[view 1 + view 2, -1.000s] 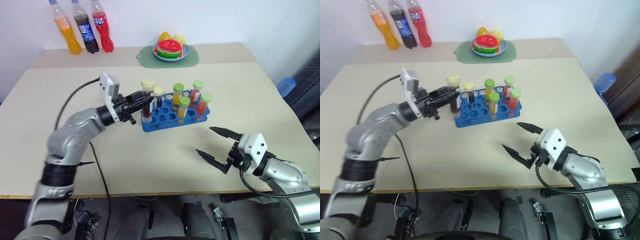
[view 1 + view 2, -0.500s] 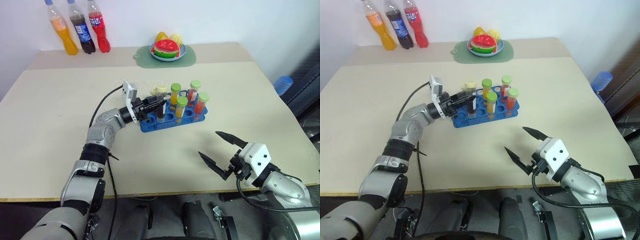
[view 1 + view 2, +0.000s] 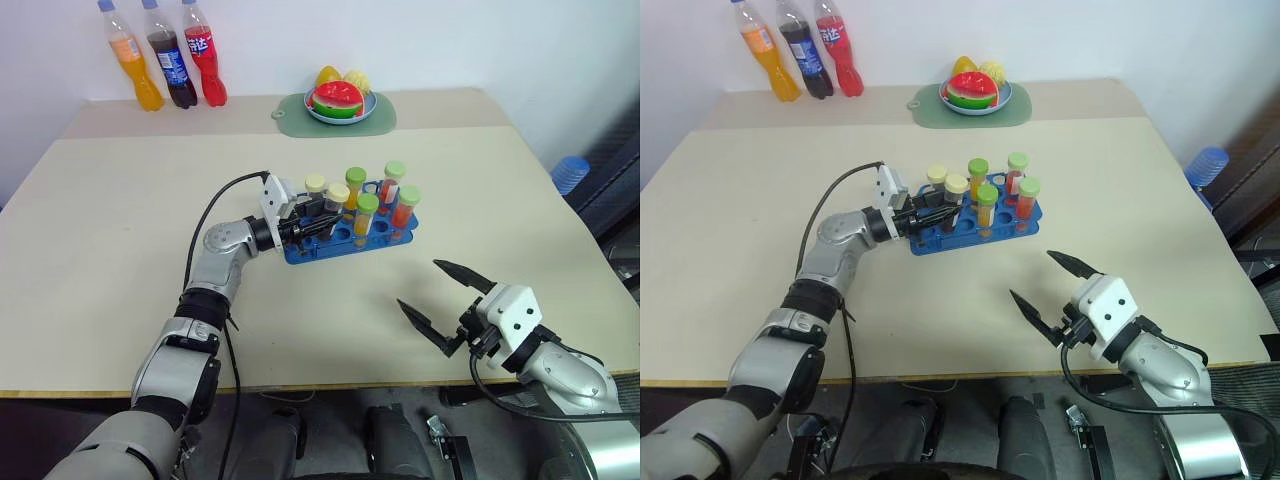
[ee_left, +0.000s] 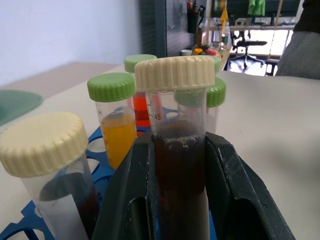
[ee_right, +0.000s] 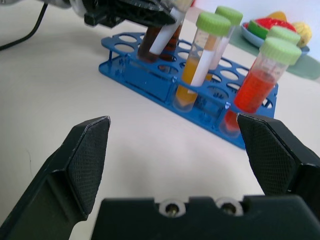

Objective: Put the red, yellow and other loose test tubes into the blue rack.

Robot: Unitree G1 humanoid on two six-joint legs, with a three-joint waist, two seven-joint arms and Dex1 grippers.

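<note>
The brown tube (image 4: 177, 165), a clear plastic cylinder of dark liquid under a ribbed cream cap, is held upright over the blue rack (image 3: 345, 240) at its end nearest the left arm. The left claw (image 4: 175, 200) holds it, one smooth black finger (image 4: 127, 195) on each side of the tube's wall. A second cream-capped tube (image 4: 50, 170) stands just beside it, and green-capped tubes of yellow-orange (image 4: 116, 120) and red (image 3: 405, 210) liquid fill other holes.

The rack is a low, glossy tray of bright blue plastic pierced with rows of round holes (several are empty). It sits near the middle of a pale beige counter (image 3: 100, 250) with a matte, smooth top.

At the counter's far edge, against a white wall, stand three soda bottles (image 3: 165, 60), orange, dark and red, and a green mat (image 3: 290, 110) bearing a plate of fruit (image 3: 340, 98).

The right claw (image 3: 437, 300) hangs over the near side of the counter, well apart from the rack, its two black fingers with finely textured pads (image 5: 90, 155) spread wide and holding nothing.
</note>
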